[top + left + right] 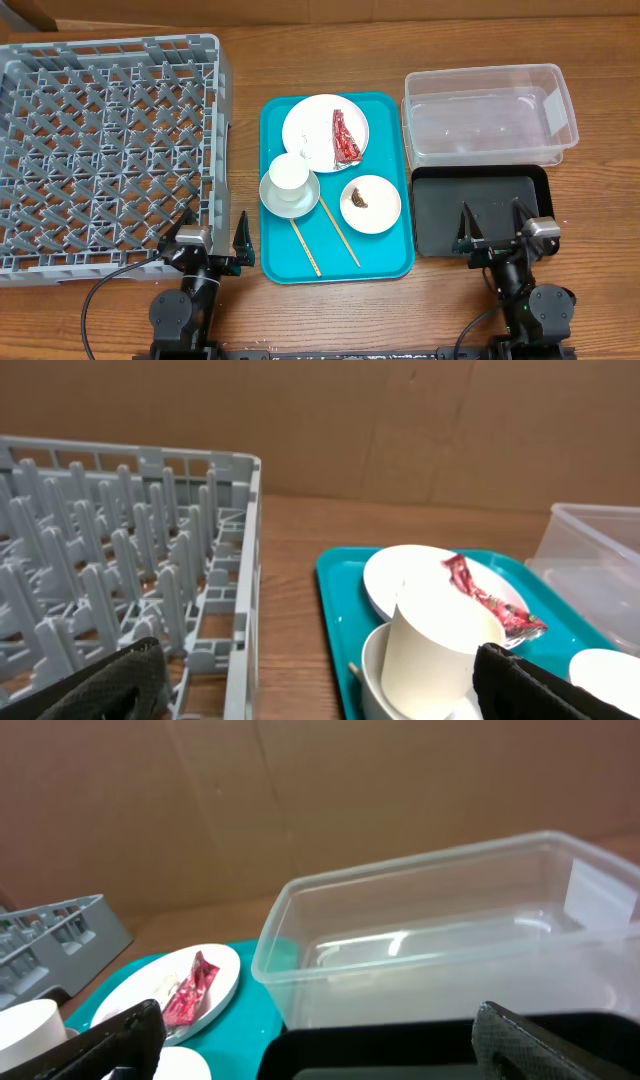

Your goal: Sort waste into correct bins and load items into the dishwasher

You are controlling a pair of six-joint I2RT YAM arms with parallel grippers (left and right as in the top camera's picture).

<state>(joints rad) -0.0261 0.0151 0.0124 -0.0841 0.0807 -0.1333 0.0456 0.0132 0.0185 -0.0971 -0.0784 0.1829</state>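
Down at the near edge of the desk (pixel 600 200), the left pincer (pixel 212 233) and the right pincer (pixel 493 228) hang wide open and empty. The wrapper (pixel 345 137) lies on the plate (pixel 308 125), the cup (pixel 290 174) stands in the bowl (pixel 270 197), the brown scrap (pixel 360 197) sits in the small dish (pixel 386 208), and the chopsticks (pixel 340 232) lie alongside, all on the teal tray (pixel 395 262). With the dish rack (pixel 100 150), black tray (pixel 440 215) and clear tub (pixel 490 115) holding nothing, I'd say every step is left.

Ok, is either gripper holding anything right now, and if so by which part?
Nothing is held. The left gripper and right gripper both stand open and empty.
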